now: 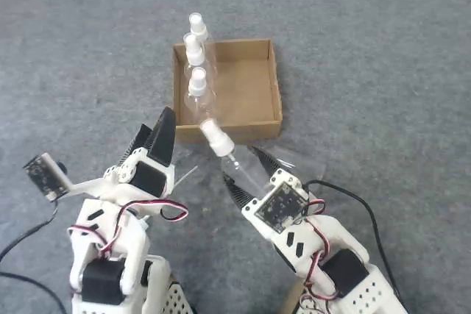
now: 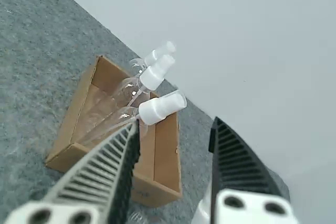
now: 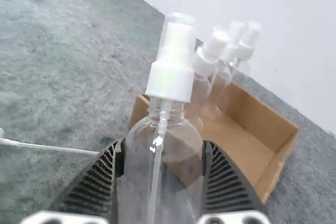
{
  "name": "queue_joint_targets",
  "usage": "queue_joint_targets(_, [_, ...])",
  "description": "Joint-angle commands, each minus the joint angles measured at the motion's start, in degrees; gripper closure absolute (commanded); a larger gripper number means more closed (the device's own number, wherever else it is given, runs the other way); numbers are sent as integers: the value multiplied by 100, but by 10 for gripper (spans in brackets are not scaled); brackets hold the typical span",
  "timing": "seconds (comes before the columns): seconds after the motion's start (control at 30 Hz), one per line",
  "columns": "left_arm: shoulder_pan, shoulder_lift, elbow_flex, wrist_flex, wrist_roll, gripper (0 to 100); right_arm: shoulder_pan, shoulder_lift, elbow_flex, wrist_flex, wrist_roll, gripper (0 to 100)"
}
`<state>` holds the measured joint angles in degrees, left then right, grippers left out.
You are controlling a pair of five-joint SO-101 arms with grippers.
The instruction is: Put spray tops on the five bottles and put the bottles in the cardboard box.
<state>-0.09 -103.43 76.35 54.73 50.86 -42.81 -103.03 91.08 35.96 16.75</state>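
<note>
clear plastic bottle [image 1: 237, 161], spray top [image 1: 217, 137] on, sits clamped in the right gripper [image 1: 252, 176] just near of the cardboard box [image 1: 277, 86]; the left gripper [image 1: 154, 131] gapes empty. released too early, it'd likely catch the rim and roll away.

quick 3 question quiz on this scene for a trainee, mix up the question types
1. How many bottles are in the cardboard box?
2. True or false: the left gripper is shut on a bottle.
3. What does the right gripper hold? A) a loose spray top B) a capped bottle C) nothing

Key: 1) three; 2) false, it is open and empty; 3) B
</note>
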Motion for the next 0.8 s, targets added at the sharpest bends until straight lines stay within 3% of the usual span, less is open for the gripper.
queue_joint_targets(0.0, [0,-79,-330,-26,79,797,-488,-101,-571,-382,-9,991])
queue_joint_targets(0.17, [-18,-88,-338,-26,79,797,-558,-75,-536,-1270,-9,991])
queue_joint_targets(0.37, [-765,-88,-312,-360,413,797,-611,-75,-527,-1525,-62,991])
queue_joint_targets(0.53, [-325,-88,-224,-352,290,797,-1015,-66,-510,-1508,-18,991])
queue_joint_targets(0.77, [299,-88,-215,-176,-70,798,-1015,-92,-123,-1560,-9,991])
